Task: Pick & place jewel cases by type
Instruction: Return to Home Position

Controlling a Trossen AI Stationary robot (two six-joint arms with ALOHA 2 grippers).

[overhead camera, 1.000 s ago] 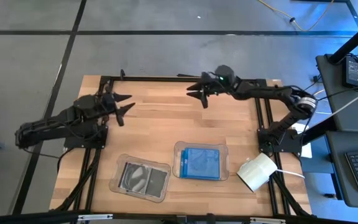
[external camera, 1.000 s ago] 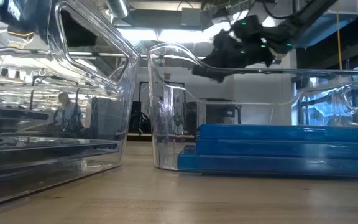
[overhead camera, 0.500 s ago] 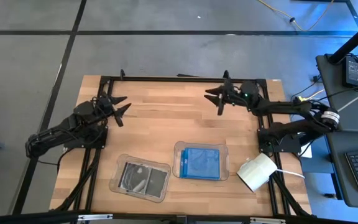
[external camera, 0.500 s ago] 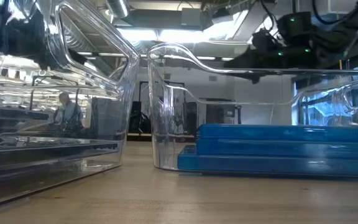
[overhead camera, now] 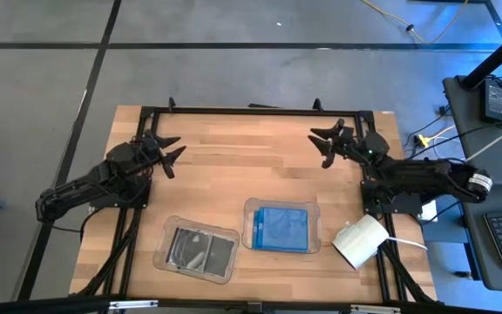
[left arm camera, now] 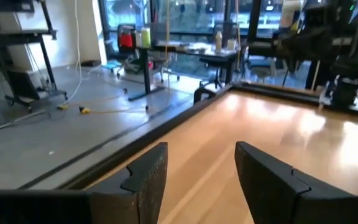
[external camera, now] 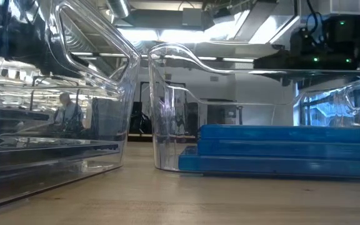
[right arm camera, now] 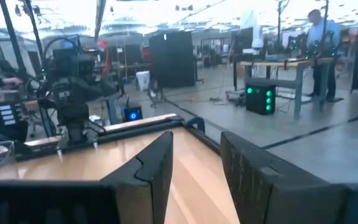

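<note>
Blue jewel cases (overhead camera: 282, 227) lie stacked flat in a clear tray (overhead camera: 253, 208) near the table's near edge. In the low view the blue stack (external camera: 280, 156) fills that tray's bottom. Dark cases (overhead camera: 197, 249) showing a round disc lie flat in a second clear tray (overhead camera: 168, 227) to its left. My left gripper (overhead camera: 174, 148) hovers open over the table's far left part. My right gripper (overhead camera: 319, 146) hovers open over the far right part. Both wrist views show open fingers over bare wood: left gripper (left arm camera: 197, 180), right gripper (right arm camera: 197, 174).
A white roll-like object (overhead camera: 360, 242) with a cable sits at the table's near right corner. Black frame rails (overhead camera: 251, 110) run along the table's far edge and sides. Bare wood (overhead camera: 251, 166) lies between the two grippers. A person (right arm camera: 319, 25) stands far off in the room.
My right gripper has drawn back from the table's far middle toward the right edge, its arm folding in, with the fingers staying open. My left arm has come down slightly. The trays and cases have not moved.
</note>
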